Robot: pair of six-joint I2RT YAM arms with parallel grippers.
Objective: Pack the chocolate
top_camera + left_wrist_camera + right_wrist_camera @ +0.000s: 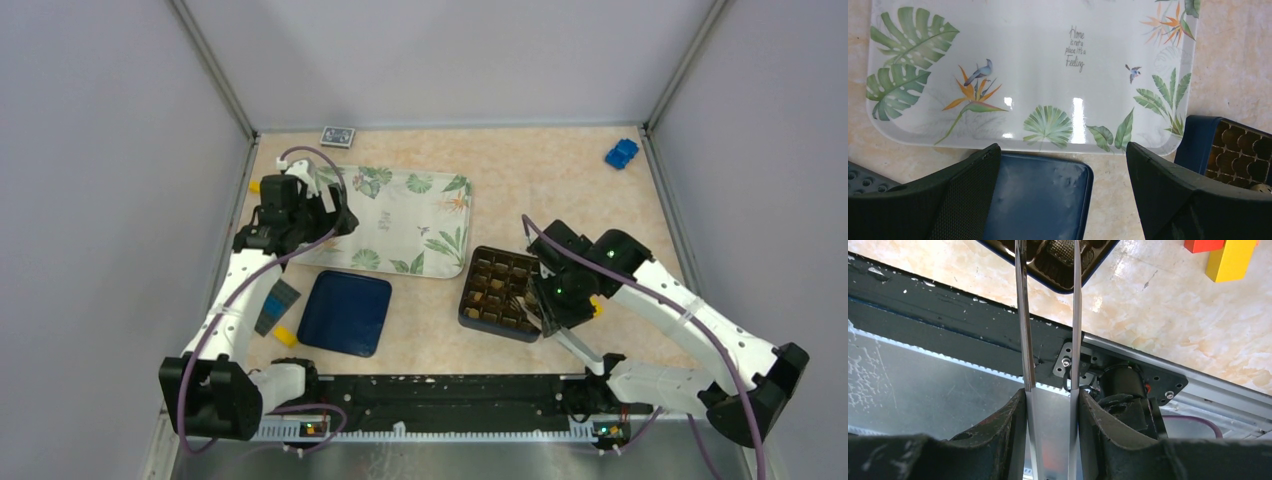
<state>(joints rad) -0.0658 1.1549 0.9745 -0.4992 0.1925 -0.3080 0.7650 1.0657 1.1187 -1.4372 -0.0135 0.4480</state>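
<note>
your right gripper point(1050, 402) is holding a pair of thin metal tweezers point(1024, 315). its jaws are partly closed and pressing the two blades around their middle. i am judging that you are using the tweezers because the long blades can reach into small cells where the thick fingers could not fit. the blades are standing a little apart, and their tips are running out of the top of the right wrist view, over the near corner of the dark gridded box point(500, 292). a textured piece of chocolate point(1064, 251) is lying in a cell there, between the two blades; i cannot tell whether the tips are pinching it. seen from above, more tan and brown pieces are sitting in several cells of the box, so the packing is looking partly done to me. your left gripper point(1062, 150) is hanging wide open and holding nothing, over the near rim of the leaf-printed tray point(1048, 45) and the blue lid point(1038, 195). it is probably waiting there, out of the way, until the lid is needed.
</note>
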